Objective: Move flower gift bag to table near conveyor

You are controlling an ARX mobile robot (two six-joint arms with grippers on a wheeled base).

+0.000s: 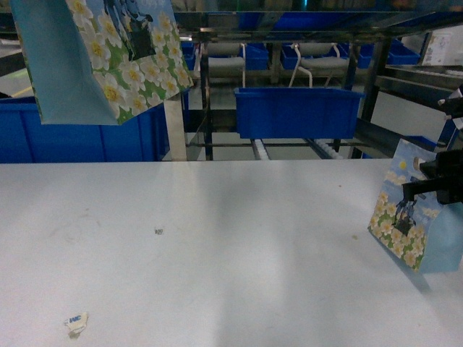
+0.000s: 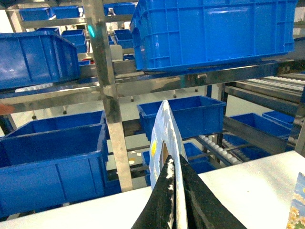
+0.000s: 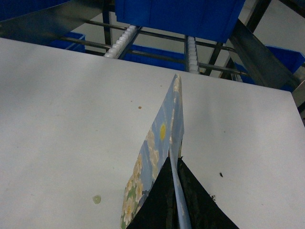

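Flower gift bags: two. One [image 1: 101, 54] upper left of the head frame, one [image 1: 412, 213] at the right edge.

Table [image 1: 217, 253]: one, white.

Conveyor [image 1: 289, 148] racking: one, two roller lanes visible at upper centre.

Blue bins: one [image 1: 298, 112] at centre, one large [image 1: 79, 134] at left; others behind, too crowded to count.

Paper scrap [image 1: 75, 323]: one, lower left.

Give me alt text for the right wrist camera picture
The right gripper pinches the top edge of a flower gift bag above the white table. Beyond the table's far edge, the conveyor shows lanes of white rollers under a blue bin.
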